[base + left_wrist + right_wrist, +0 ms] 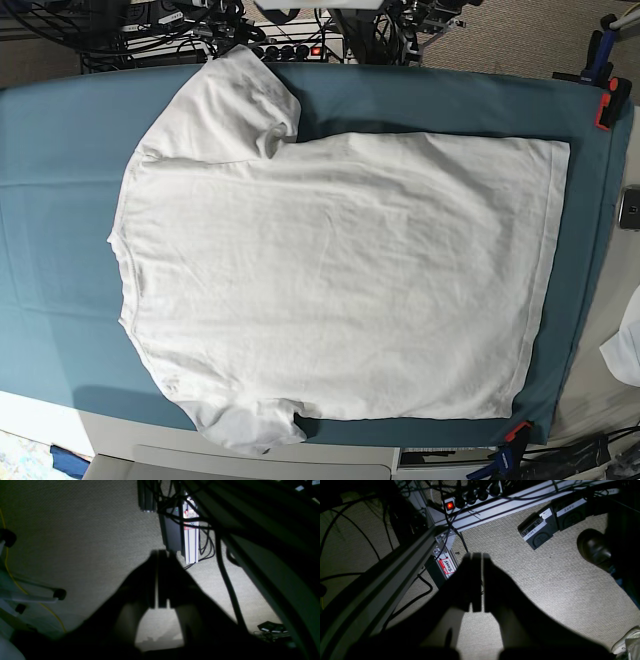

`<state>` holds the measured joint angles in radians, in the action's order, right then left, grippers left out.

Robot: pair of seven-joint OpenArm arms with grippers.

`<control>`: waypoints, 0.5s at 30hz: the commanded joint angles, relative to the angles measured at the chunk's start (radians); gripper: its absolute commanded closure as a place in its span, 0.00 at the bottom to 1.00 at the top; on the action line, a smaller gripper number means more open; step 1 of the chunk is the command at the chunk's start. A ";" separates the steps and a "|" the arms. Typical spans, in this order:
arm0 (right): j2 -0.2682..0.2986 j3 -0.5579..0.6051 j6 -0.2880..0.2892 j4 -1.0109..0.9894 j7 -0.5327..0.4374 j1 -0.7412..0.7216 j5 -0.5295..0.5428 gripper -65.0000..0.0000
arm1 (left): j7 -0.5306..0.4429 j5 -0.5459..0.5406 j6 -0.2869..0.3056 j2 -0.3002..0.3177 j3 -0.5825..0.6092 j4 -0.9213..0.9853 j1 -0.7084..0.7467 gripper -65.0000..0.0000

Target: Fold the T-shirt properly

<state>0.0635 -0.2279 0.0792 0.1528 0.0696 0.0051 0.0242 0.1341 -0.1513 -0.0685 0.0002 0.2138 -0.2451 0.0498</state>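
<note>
Teal cloth [60, 200] covers the table, and the T-shirt [340, 290] lies spread flat on it, collar end at the left, hem at the right (both sleeves out). Both arms show in part at the top edge, beyond the table. Over carpet [545, 580], the right gripper [477, 555] and left gripper [162, 552] have fingers pressed together, empty.

Readable txt: right wrist view only.
Foot pedals [551, 525]: white labels "START" & "ZERO". Red/white sticker [447, 566] on black box: "hello", handwritten "TCHOYS"(?).
</note>
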 commanded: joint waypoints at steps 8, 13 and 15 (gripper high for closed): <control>0.006 0.000 0.006 0.005 -0.014 -0.005 -0.003 0.98 | 0.000 -0.010 0.013 -0.016 -0.001 -0.009 0.000 1.00; 0.008 0.000 0.006 0.005 -0.018 -0.005 -0.003 0.98 | 0.001 -0.009 0.011 -0.013 -0.001 -0.038 0.011 1.00; 0.014 0.000 0.006 0.006 -0.018 -0.004 -0.003 0.98 | 0.015 -0.010 -0.014 -0.011 -0.001 -0.081 0.029 1.00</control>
<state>0.0669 -0.2279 0.0834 0.1528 0.0620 0.0051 0.0238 0.1551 -0.1505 -0.0975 0.0051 0.2138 -0.3195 0.0807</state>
